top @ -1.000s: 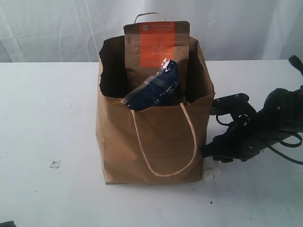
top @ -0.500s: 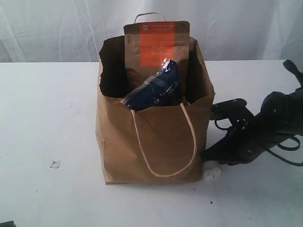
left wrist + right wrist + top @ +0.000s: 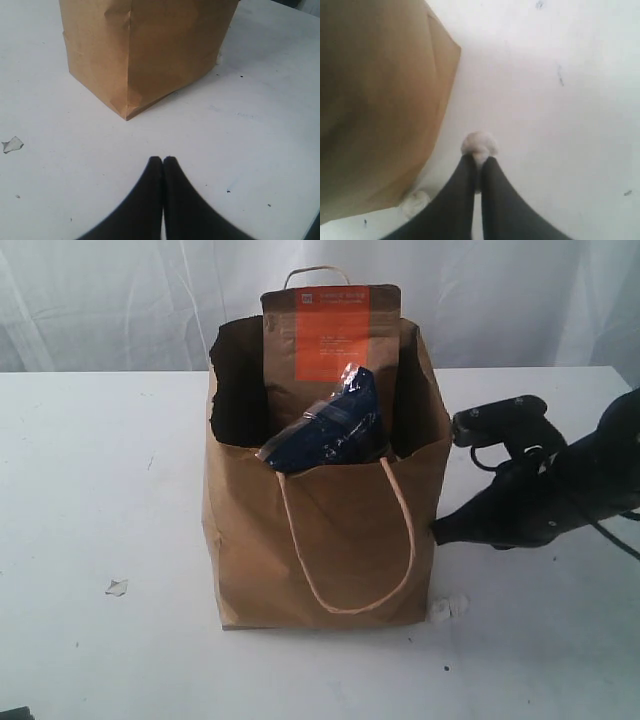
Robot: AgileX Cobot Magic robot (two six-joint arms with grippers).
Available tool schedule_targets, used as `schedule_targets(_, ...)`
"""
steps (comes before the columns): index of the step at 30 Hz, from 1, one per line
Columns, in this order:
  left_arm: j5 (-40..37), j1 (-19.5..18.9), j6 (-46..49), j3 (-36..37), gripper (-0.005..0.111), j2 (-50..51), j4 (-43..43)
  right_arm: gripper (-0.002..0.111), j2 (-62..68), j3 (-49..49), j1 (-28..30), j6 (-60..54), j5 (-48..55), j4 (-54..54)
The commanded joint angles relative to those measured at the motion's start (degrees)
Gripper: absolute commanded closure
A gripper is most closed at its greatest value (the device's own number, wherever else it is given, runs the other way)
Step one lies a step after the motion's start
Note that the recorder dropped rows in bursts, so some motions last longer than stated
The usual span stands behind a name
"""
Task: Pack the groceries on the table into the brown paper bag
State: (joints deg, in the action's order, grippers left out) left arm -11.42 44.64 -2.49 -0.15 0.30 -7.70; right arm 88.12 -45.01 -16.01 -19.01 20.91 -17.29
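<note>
Right gripper [image 3: 479,163] clenched on a small white wad [image 3: 479,144] beside the brown paper bag [image 3: 320,540]; left gripper [image 3: 163,161] clenched, empty; we should clear the bag's rim before releasing.

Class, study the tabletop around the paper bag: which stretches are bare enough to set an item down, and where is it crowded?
Bare: the wide table left of the brown paper bag, save a small scrap, and the front strip. Crowded: right of the bag, where the right gripper pinches a white wad near a second wad.
</note>
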Motion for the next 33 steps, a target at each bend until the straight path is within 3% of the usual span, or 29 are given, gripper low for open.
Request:
schedule_targets(1, -0.3, 0.0, 0.0, 0.2, 0.107, -0.3, -0.4, 0.108, -6.7, -0.2, 0.2, 0.3, 1.9, 1.1)
schedule_targets(8, -0.3, 0.0, 0.0, 0.2, 0.107, -0.3, -0.4, 0.108, -18.1, -0.2, 3.1, 8.0, 5.0, 8.8)
schedule_targets(15, -0.3, 0.0, 0.0, 0.2, 0.107, -0.3, -0.4, 0.108, -29.9, -1.5, 2.9, 8.7, 8.2, 8.3)
schedule_targets(25, -0.3, 0.0, 0.0, 0.2, 0.107, -0.3, -0.4, 0.108, -32.7, -15.4, -7.3, 6.4, 19.1, 6.4)
schedule_targets(33, -0.3, 0.0, 0.0, 0.2, 0.107, -0.3, -0.4, 0.108, -20.6, -26.7, -15.3, 6.3, 28.8, 10.2)
